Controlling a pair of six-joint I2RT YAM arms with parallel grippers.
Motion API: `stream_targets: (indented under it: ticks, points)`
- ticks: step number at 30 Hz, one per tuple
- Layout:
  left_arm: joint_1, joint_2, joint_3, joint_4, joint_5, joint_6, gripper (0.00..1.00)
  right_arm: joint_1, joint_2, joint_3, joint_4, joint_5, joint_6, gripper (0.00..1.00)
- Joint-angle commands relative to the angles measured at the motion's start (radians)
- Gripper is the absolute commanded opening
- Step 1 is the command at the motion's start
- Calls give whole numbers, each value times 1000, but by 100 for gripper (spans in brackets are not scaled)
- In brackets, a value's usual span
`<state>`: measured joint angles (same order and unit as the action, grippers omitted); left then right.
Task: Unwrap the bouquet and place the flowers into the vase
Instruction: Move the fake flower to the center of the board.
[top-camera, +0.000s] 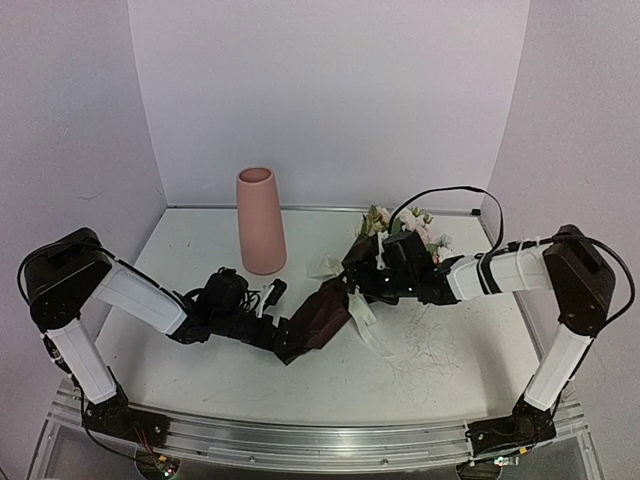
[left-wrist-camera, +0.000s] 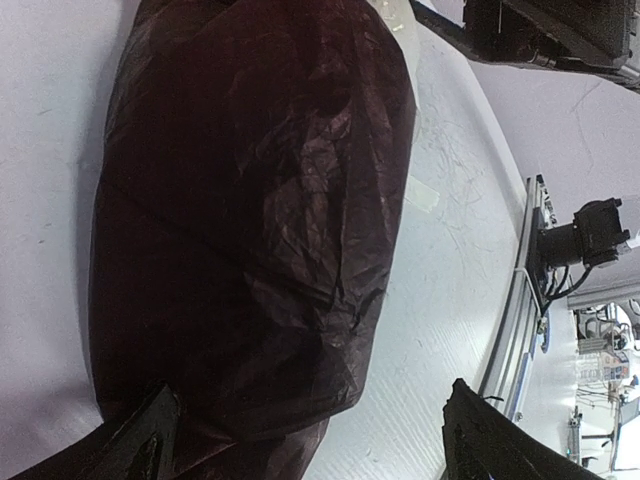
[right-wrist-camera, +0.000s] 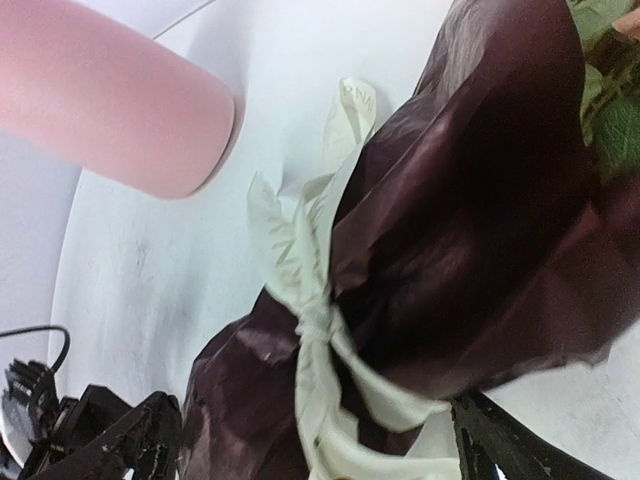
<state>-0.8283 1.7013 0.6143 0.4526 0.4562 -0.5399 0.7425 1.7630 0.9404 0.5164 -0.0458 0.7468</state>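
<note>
The bouquet (top-camera: 325, 312) lies on the white table with its dark red wrapping paper (left-wrist-camera: 250, 200) pointing near-left and its flowers (top-camera: 405, 225) at the far right. A cream ribbon (right-wrist-camera: 312, 325) ties the paper's neck. My left gripper (top-camera: 288, 348) stands open at the paper's lower end, one finger (left-wrist-camera: 140, 450) against the paper and the other well apart. Over the tied neck my right gripper (right-wrist-camera: 320, 455) is open, its fingers either side of the ribbon. Upright at the back left is the salmon-pink vase (top-camera: 260, 220), which shows lying across the top left in the right wrist view (right-wrist-camera: 110, 100).
Grey walls close the table on three sides. A metal rail (top-camera: 320, 440) runs along the near edge. Thin loose strands (top-camera: 430, 350) lie on the table under the right arm. A ribbon tail (top-camera: 365, 325) trails toward the near side.
</note>
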Motion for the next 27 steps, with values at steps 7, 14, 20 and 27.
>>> stream_targets:
  ticks: [7,14,20,27]
  points:
    - [-96,55,116,34,90,4,93,5,-304,-230,-129,39,-119,91]
    - [-161,132,204,34,101,-19,93,5,-445,-329,-279,77,-92,78]
    - [-151,27,174,33,-64,-5,93,5,-524,-435,-299,20,-91,67]
    - [-48,-31,154,25,-125,-11,86,9,-430,-403,-315,-16,-188,64]
